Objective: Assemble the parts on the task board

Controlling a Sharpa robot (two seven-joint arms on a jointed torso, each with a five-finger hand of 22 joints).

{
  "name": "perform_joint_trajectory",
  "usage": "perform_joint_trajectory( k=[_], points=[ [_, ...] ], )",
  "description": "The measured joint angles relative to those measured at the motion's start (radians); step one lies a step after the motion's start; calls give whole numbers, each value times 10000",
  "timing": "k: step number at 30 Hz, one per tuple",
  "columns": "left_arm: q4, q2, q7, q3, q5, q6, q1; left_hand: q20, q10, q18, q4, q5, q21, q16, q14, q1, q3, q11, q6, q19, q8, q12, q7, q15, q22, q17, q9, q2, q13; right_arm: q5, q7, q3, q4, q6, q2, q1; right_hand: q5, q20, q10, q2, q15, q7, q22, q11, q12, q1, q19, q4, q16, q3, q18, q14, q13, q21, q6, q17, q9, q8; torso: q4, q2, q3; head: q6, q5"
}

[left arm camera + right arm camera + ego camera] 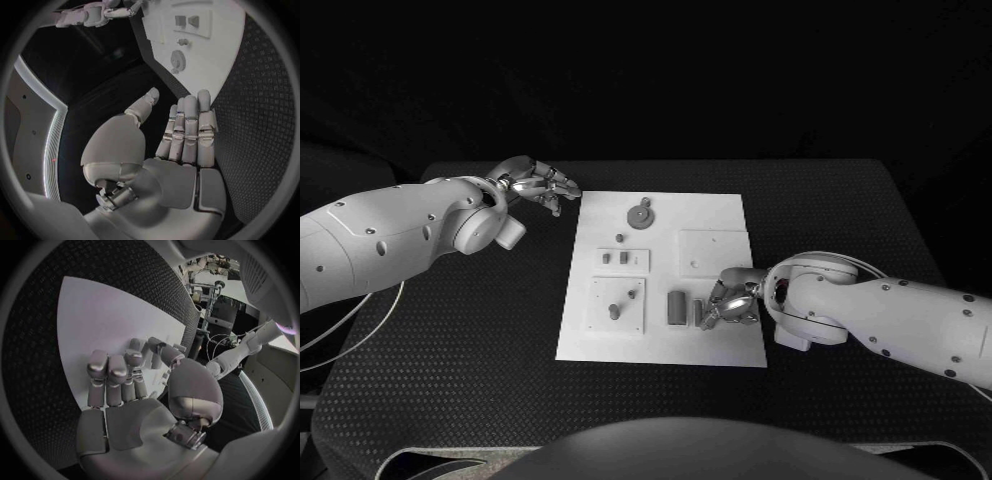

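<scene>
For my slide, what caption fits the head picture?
Right hand works at the white task board; left hand hovers beside it.

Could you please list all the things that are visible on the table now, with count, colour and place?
Black textured table: one, black, under everything.
White flat task board: one, white, middle of the table.
Round grey disc part: one, grey, far end of the board.
Long dark grey bar parts: two, dark grey, near end of the board, beside the right hand.
Small grey parts: several, grey, on the raised squares along the board's left side; exact number cannot be told.
Left hand: one, silver, off the board beside its far left corner, fingers apart, holding nothing.
Right hand: one, silver, over the board's near right part, fingers curled; whether it holds a part cannot be told.
</scene>
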Motion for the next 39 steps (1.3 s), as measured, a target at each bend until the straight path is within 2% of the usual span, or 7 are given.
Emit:
perform_joint_trajectory(
  k=[13, 23, 39],
  points=[
    [-1, -2, -2, 0, 0, 1, -1, 2, 0, 0, 0, 0, 0, 0, 0, 0, 0, 0, 0, -1, 0, 0, 0, 0, -2, -1, 0, 0, 8, -116, -154, -3, -111, 11, 161, 4, 0, 2, 0, 80, -29, -14, 9, 0, 0, 77, 1, -59, 0, 0, 62, 32, 1, 54, 19, 8, 16, 0, 6, -3, -9, 0, -23],
    [2, -15, -8, 0, 0, 3, -1, 4, 0, 0, 0, 0, 0, 0, 0, 0, 0, 0, 0, -3, 0, 0, 0, 0, 6, 7, 0, 0, 7, -81, -195, -6, -153, 67, 171, 8, -1, -26, 0, 252, -27, 15, 23, 1, 0, 12, -31, -209, 0, -66, 70, 33, 2, 55, 55, 18, 19, 51, 11, -5, -15, 0, -25],
    [3, -15, -18, 0, -4, 6, -5, 18, 0, 1, 0, 0, 0, 0, 0, 0, 0, 0, 0, -17, 0, 0, 0, 0, 4, 5, -9, 0, 15, 64, 102, -16, -229, 19, 146, -39, 0, -32, 0, 280, -23, 0, 22, 1, 0, -14, -39, -209, 0, -67, 71, 32, -8, 56, 69, 17, 30, 57, 6, -4, -12, 0, -4]
  ],
)
